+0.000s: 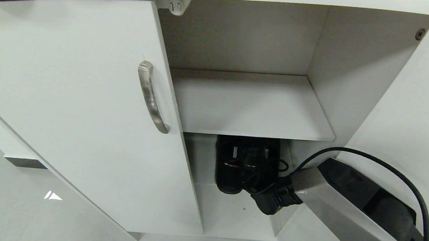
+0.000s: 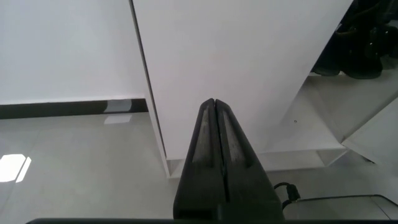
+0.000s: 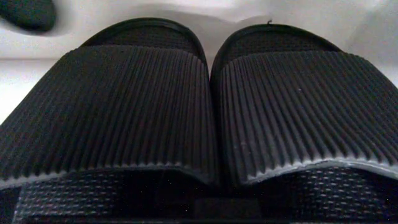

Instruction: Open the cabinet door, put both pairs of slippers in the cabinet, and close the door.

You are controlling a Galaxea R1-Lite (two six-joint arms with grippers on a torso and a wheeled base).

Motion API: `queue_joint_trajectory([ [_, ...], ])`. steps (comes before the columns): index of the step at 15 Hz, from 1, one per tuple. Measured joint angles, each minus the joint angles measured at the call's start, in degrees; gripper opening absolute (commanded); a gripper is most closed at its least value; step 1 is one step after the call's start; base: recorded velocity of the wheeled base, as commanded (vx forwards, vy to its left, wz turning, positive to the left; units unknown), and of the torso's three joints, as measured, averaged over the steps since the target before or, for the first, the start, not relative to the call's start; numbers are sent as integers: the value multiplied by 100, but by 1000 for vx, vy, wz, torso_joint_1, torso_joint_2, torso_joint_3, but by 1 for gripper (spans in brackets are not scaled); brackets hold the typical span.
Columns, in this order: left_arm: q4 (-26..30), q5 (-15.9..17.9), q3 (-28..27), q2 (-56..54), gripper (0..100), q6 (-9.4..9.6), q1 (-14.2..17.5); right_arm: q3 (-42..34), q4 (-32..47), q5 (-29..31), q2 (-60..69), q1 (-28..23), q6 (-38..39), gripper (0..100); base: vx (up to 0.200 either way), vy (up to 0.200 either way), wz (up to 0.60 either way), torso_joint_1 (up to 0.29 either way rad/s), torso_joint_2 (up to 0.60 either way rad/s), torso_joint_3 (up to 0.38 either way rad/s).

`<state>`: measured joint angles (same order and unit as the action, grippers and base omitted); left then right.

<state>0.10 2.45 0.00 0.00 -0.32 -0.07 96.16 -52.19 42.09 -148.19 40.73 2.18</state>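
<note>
A pair of black ribbed slippers (image 3: pixel 112 112) lies side by side, very close before my right wrist camera, in the cabinet's lower compartment (image 1: pixel 230 210). In the head view the slippers (image 1: pixel 227 171) show as a dark mass under the shelf, with my right gripper (image 1: pixel 251 163) reaching in among them. Another dark rounded thing (image 3: pixel 28 12) lies beyond the pair; I cannot tell what it is. My left gripper (image 2: pixel 214 109) is shut on nothing, low in front of the closed left door (image 2: pixel 236 56). The slippers (image 2: pixel 364 56) also show past that door's edge.
The right cabinet door (image 1: pixel 421 114) stands swung open beside my right arm. The left door (image 1: pixel 67 97) is closed and has a metal handle (image 1: pixel 153 96). The upper shelf (image 1: pixel 254 104) is bare. A grey tiled floor (image 2: pixel 74 162) spreads in front.
</note>
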Motion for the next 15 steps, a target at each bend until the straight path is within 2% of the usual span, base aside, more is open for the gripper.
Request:
queue_joint_trajectory([
  [1, -2, 0, 0, 0, 0, 0, 0, 95, 73, -2, -88, -33, 11, 0, 0, 0, 0, 0, 0, 0],
  [2, 0, 0, 0, 0, 0, 0, 0, 150, 119, -22, -154, -38, 24, 100, 0, 0, 0, 0, 0, 0],
  [5, 0, -5, 0, 0, 0, -1, -2, 169, 119, -96, -234, -82, 30, 100, 0, 0, 0, 0, 0, 0],
  [7, 0, -5, 0, 0, 0, -17, -4, -107, 21, -126, -187, -46, 41, 100, 0, 0, 0, 0, 0, 0],
  [9, -2, -2, 0, 0, 0, -17, 0, -953, -362, -268, 80, 56, 52, 100, 0, 0, 0, 0, 0, 0],
  [12, 0, -2, 0, 0, 0, -23, 0, -2492, -1074, -564, 812, 296, 41, 100, -200, 0, 0, 4, 1, 2],
  [15, 0, 0, 0, 0, 0, -34, 0, -4158, -1809, -1281, 1685, 539, 49, 100, -200, 0, 0, 1, 4, 7],
])
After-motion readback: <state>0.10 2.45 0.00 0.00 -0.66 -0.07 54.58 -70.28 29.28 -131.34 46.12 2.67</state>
